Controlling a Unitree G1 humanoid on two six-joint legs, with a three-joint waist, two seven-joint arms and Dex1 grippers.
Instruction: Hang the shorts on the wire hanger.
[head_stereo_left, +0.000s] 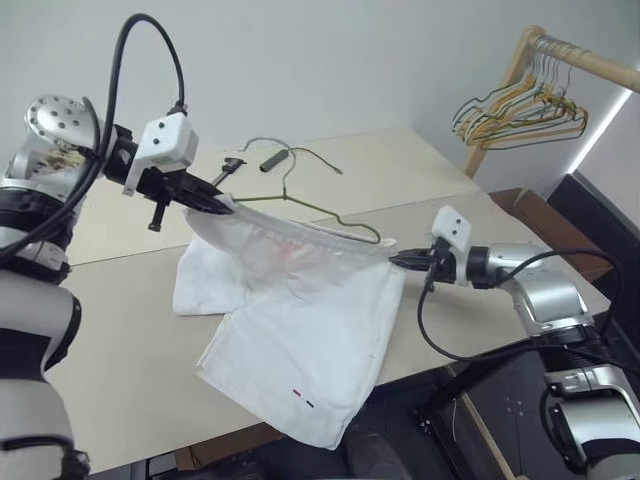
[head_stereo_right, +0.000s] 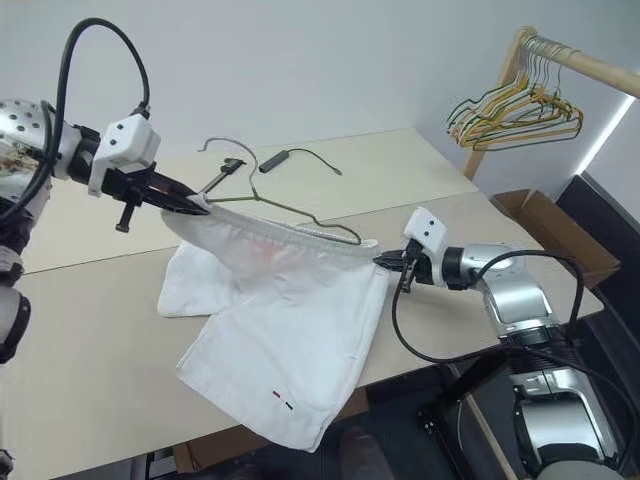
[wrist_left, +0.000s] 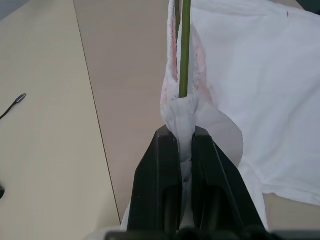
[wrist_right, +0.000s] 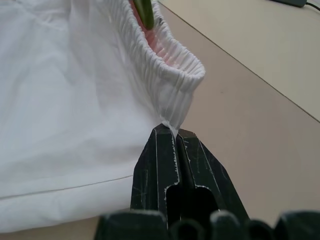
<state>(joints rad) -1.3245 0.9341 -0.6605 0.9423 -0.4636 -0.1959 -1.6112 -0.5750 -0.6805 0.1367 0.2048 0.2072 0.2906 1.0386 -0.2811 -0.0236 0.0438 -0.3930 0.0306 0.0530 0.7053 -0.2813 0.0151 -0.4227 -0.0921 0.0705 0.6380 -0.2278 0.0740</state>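
The lower bar of the hanger (head_stereo_left: 330, 213) is hidden inside the waistband of the shorts (head_stereo_left: 300, 330). What the small red and dark marks near the hem are cannot be made out. The rack (head_stereo_left: 560, 60) is cut off by the picture's edge. In the right wrist view, the hanger is blurred.

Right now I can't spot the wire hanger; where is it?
The wire hanger runs inside the shorts' stretched waistband, between the left gripper and right gripper, hook toward the table's far side.
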